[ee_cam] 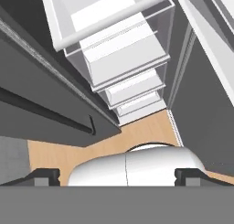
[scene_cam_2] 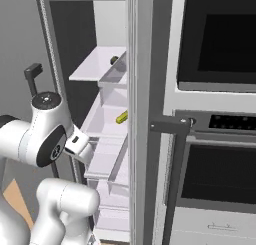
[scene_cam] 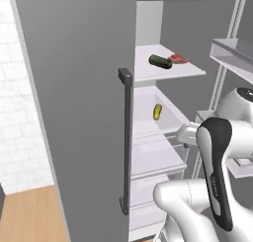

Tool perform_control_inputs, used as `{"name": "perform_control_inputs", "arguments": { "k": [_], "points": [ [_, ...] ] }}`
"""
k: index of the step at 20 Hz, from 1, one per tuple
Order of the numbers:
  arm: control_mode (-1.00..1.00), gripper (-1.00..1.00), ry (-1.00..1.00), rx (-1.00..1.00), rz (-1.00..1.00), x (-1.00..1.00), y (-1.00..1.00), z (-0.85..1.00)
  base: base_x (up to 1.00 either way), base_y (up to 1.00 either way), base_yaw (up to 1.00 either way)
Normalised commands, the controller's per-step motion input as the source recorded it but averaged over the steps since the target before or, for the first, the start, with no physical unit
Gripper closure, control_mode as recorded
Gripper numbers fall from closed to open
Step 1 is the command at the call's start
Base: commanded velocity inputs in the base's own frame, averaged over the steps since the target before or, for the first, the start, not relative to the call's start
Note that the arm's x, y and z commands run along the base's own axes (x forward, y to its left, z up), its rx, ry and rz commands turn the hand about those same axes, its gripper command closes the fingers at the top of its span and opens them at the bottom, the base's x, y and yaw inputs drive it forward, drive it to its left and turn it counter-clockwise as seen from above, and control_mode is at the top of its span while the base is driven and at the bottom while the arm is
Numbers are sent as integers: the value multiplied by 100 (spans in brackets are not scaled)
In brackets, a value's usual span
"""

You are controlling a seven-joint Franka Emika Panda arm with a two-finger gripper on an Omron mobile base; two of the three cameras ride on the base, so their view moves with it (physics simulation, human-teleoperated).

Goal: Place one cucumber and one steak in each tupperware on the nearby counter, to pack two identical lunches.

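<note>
Fridge: I see its interior open, with white shelves (scene_cam: 168, 70) stacked inside and drawers below them.
Left door: the grey door (scene_cam: 79, 112) stands open at the left of my left base view, with a dark vertical handle (scene_cam: 126, 142) along its edge.
Right door: the edge of the second door (scene_cam_2: 142, 114) runs down the middle of my right base view, and bins on its inner side hang toward the shelves.
Dark cucumber: the dark green cucumber (scene_cam: 160, 61) lies on its side on the upper shelf.
Red steak: the red-pink steak (scene_cam: 179, 59) lies flat on the same shelf, just beside the dark cucumber, on its right in the left base view.
Yellow cucumber: the yellow-green cucumber (scene_cam: 157, 111) lies on the shelf below; I also see it in the right base view (scene_cam_2: 121, 118).
Arm: the white arm (scene_cam: 217, 162) is bent in front of the lower shelves, with the wrist toward the drawers.
Gripper: the gripper (ee_cam: 117, 175) has its jaws spread wide and nothing between them; one dark fingertip (ee_cam: 43, 176) sits at each bottom corner of my hand view.
Hand view: I look along the drawers (ee_cam: 123, 58) to a wooden floor (ee_cam: 137, 136).
Oven: a dark built-in oven (scene_cam_2: 220, 179) stands just right of the fridge in the right base view.
</note>
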Motion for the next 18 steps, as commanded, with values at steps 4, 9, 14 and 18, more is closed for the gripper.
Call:
{"name": "perform_control_inputs", "arguments": {
  "k": [4,9,14,18],
  "points": [
    [100,-100,0,0,0,0,0,0,17,-6,-24],
    [100,-100,0,0,0,0,0,0,30,0,-18],
    [100,-100,0,0,0,0,0,0,38,-3,-14],
    [100,-100,0,0,0,0,0,0,26,0,-10]
  ]
}}
